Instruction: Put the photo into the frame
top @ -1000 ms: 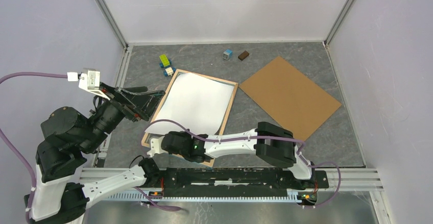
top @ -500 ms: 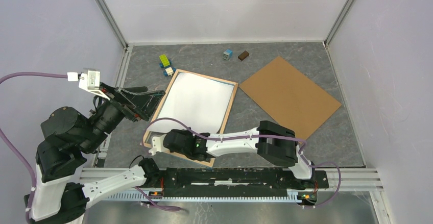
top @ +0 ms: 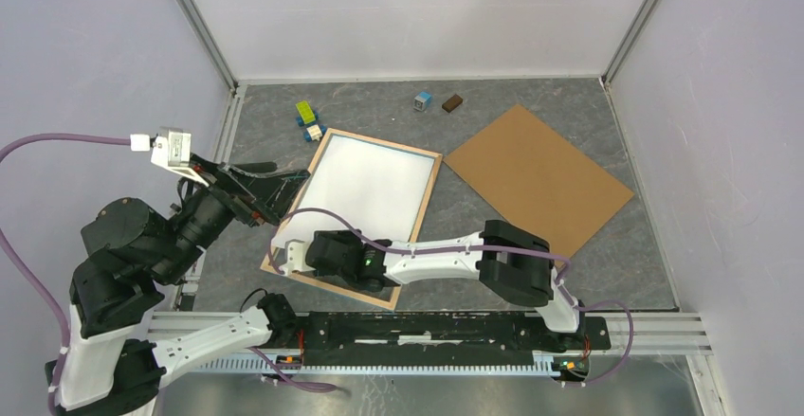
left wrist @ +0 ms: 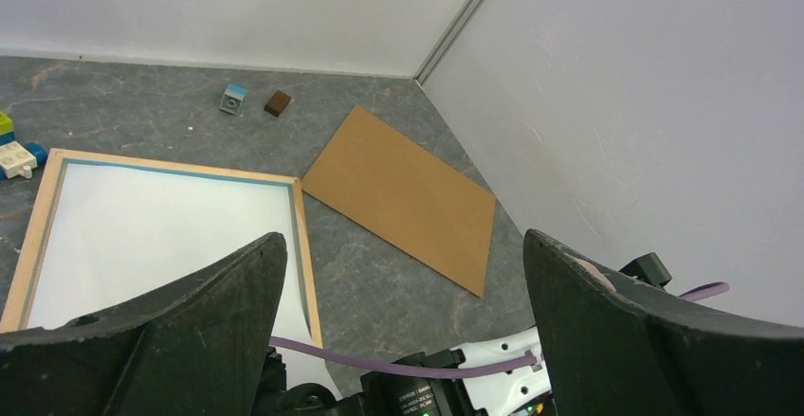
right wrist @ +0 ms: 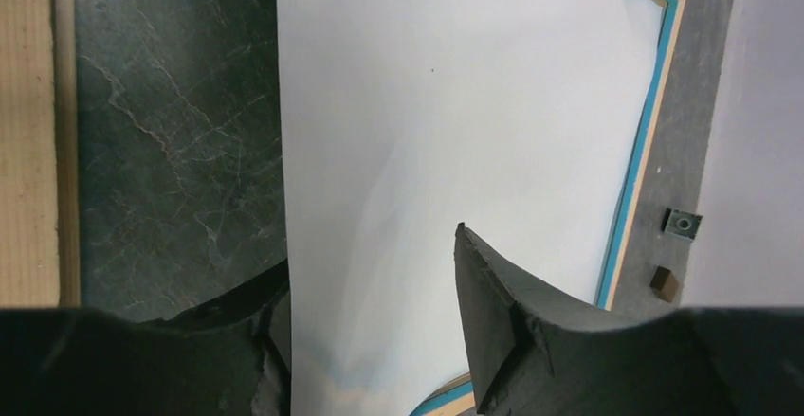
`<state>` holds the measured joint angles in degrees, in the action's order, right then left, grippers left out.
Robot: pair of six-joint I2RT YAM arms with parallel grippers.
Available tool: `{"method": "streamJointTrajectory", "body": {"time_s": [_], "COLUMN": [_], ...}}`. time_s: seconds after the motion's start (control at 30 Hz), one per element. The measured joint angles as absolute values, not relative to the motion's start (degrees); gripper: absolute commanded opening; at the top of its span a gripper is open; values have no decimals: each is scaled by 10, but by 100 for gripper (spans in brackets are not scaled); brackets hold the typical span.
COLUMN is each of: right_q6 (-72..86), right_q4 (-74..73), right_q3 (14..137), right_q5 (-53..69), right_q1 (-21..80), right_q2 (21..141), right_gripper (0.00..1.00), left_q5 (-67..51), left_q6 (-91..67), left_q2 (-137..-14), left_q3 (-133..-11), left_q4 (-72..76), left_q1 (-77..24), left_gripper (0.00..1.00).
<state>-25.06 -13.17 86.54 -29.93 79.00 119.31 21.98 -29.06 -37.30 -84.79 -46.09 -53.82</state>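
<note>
The frame (top: 431, 193) lies flat in the middle of the table, its wood-coloured back up and a blue inner lip showing (right wrist: 656, 103). The photo (top: 370, 189) rests partly inside it, plain white back up (right wrist: 455, 103). A strip of bare table shows between its near edge and the near rail. My right gripper (top: 283, 255) is at the frame's near left corner. It is open (right wrist: 370, 340), its fingers either side of the photo's near edge without pinching it. My left gripper (top: 280, 177) hovers wide open (left wrist: 403, 245) just left of the frame, holding nothing.
A brown backing board (top: 536, 179) lies to the right of the frame. Small blocks sit at the back: a green-yellow one (top: 305, 111), a blue-white one (top: 311, 132), a light blue one (top: 422, 100) and a brown one (top: 452, 103). Walls enclose three sides.
My right gripper has opened and let go of the photo. The photo's near end is still raised above the frame. The left arm has barely moved.
</note>
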Motion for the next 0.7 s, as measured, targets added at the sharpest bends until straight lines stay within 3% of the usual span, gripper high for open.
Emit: {"method": "streamJointTrajectory", "body": {"time_s": [0.17, 0.4, 0.5, 0.7], "right_q6": [-210, -157, -141, -119], "right_q4": [-143, -155, -156, -162], "right_q3": [875, 916, 949, 966], "right_q5": [-277, -270, -270, -250], "right_q1": [783, 782, 782, 782], "right_q2": [1189, 1190, 1199, 1210], "right_gripper": [65, 58, 59, 77], "left_q5": [219, 212, 209, 209], "left_q6": [-291, -291, -291, -291], "left_q2": [-371, -362, -360, -357], "left_q3": [-848, -840, -840, -840], "left_q4": [-455, -448, -446, -446], "left_q1": [-538, -538, -538, -538], "left_gripper": [100, 100, 100, 100]}}
